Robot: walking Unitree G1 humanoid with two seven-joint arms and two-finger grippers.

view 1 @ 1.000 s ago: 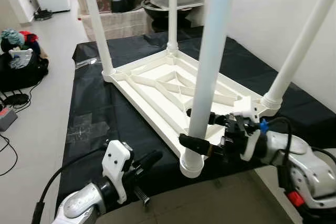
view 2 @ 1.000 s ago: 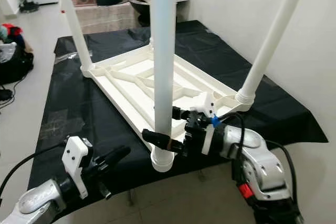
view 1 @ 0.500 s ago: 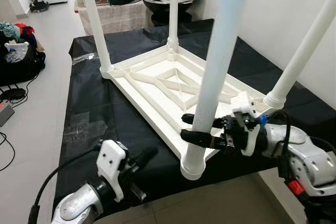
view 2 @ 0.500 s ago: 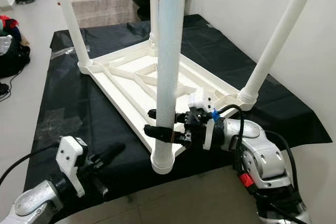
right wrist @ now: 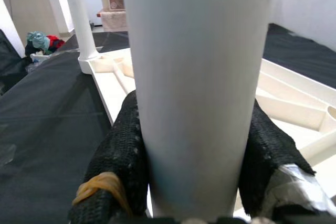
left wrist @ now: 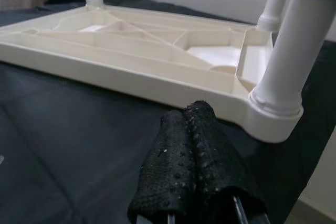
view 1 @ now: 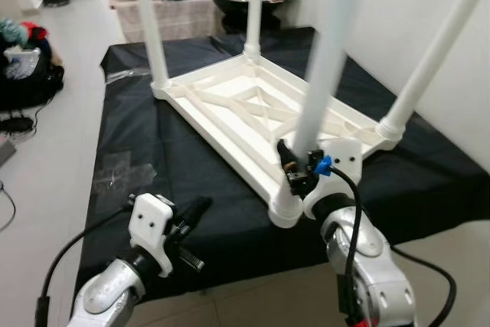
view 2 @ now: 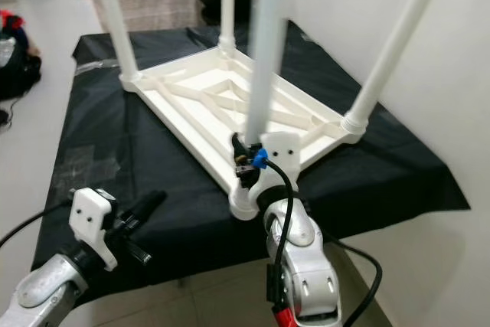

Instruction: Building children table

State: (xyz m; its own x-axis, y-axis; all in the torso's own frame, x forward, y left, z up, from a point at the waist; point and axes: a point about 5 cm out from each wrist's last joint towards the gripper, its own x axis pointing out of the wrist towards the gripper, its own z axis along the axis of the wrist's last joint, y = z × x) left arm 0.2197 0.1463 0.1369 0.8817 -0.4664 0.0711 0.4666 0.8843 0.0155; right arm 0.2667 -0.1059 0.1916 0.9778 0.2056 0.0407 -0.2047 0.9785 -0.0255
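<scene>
- Right gripper (view 1: 295,165) now reaches from below, fingers clamped around near table leg (view 1: 325,74); earlier it reached from the side.
- Upturned white table (view 1: 230,109) rests on black cloth (view 1: 130,158).
- Left gripper (view 1: 195,216) hovers, fingers pressed together.

Item count: one white table top (view 1: 230,109), inverted. Four white legs fitted: near leg (view 1: 325,74), right leg (view 1: 436,55), far-left leg (view 1: 151,28), far leg (view 1: 253,5). One black cloth (view 1: 145,158).
</scene>
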